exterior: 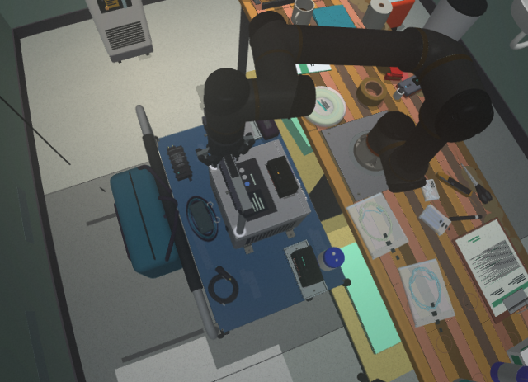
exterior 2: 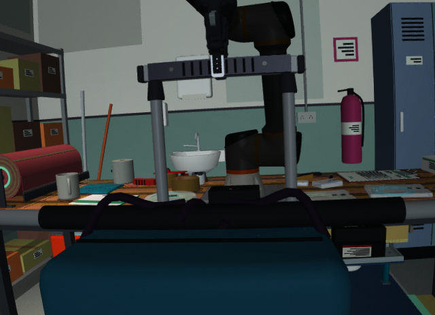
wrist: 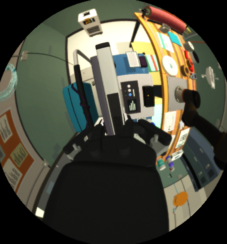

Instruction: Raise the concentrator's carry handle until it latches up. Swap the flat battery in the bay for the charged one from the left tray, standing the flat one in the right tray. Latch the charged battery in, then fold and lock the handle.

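My gripper point(exterior 2: 218, 67) point(wrist: 114, 129) point(exterior: 222, 158) hangs over the grey concentrator point(exterior: 260, 192) on the blue cart, at the middle of its carry handle point(exterior 2: 219, 67) point(wrist: 108, 91). The handle bar stands raised high on its two grey posts point(exterior 2: 158, 143). A black battery point(exterior: 281, 176) point(wrist: 148, 95) sits in the bay on the concentrator's top. Another battery point(exterior: 307, 267) stands in a tray at the cart's near right corner, and the tray point(exterior: 245, 131) at the far side is mostly hidden by my arm. The gripper is open around the handle bar.
Behind the cart runs a wooden workbench point(exterior: 405, 178) with my base, tape rolls, papers and tools. A teal bag point(exterior: 140, 220) hangs on the cart's push bar point(exterior: 170, 216). A mask point(exterior: 202, 218) and a coiled hose point(exterior: 222, 286) lie on the cart deck.
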